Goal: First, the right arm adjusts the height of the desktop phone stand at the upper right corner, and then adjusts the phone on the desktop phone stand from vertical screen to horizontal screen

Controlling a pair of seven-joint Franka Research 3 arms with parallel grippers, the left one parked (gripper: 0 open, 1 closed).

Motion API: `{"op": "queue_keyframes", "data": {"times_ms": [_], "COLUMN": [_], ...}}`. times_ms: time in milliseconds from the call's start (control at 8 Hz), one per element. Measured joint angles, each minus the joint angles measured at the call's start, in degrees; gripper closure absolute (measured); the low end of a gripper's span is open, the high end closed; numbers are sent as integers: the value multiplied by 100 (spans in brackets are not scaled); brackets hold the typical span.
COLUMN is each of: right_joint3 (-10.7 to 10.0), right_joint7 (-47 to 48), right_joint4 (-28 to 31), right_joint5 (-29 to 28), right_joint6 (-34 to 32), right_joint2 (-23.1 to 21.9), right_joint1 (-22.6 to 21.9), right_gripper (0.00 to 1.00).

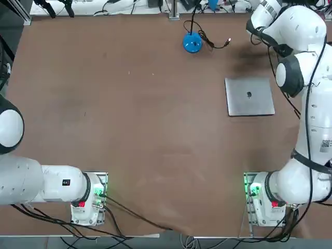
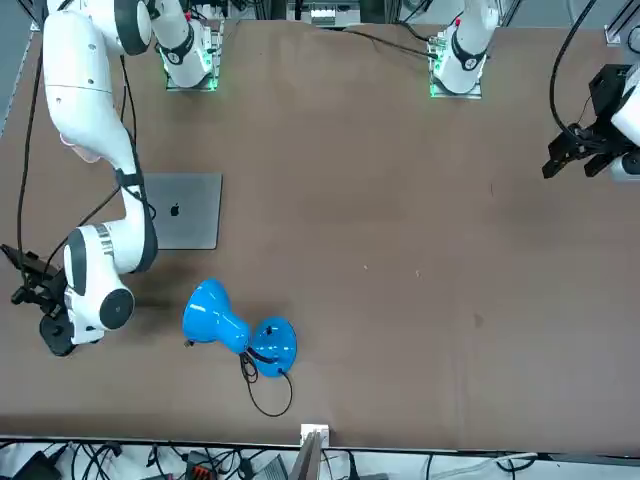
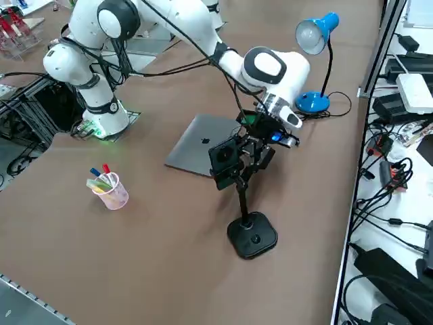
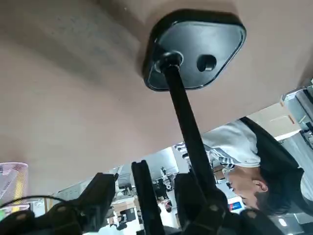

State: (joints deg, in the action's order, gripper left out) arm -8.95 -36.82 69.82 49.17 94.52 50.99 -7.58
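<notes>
Right hand (image 3: 247, 159) sits at the top of the desktop phone stand (image 3: 251, 233), grip unclear, beside the phone (image 3: 222, 160); both steps look unfinished.

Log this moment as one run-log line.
right arm: reached over phone stand | right gripper: at stand's top, by phone | grip: unclear | laptop: flat, behind
</notes>
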Motion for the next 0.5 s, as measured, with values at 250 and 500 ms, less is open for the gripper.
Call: {"op": "queue_keyframes", "data": {"times_ms": [250,500], "right_joint3": [-14,-49], "right_joint7": [-3,-5], "right_joint4": [1,0], "right_joint5": [1,1], "right_joint6": [-25,-79], "right_joint2": [64,74], "right_joint1": [42,55], "right_gripper": [25,27]}}
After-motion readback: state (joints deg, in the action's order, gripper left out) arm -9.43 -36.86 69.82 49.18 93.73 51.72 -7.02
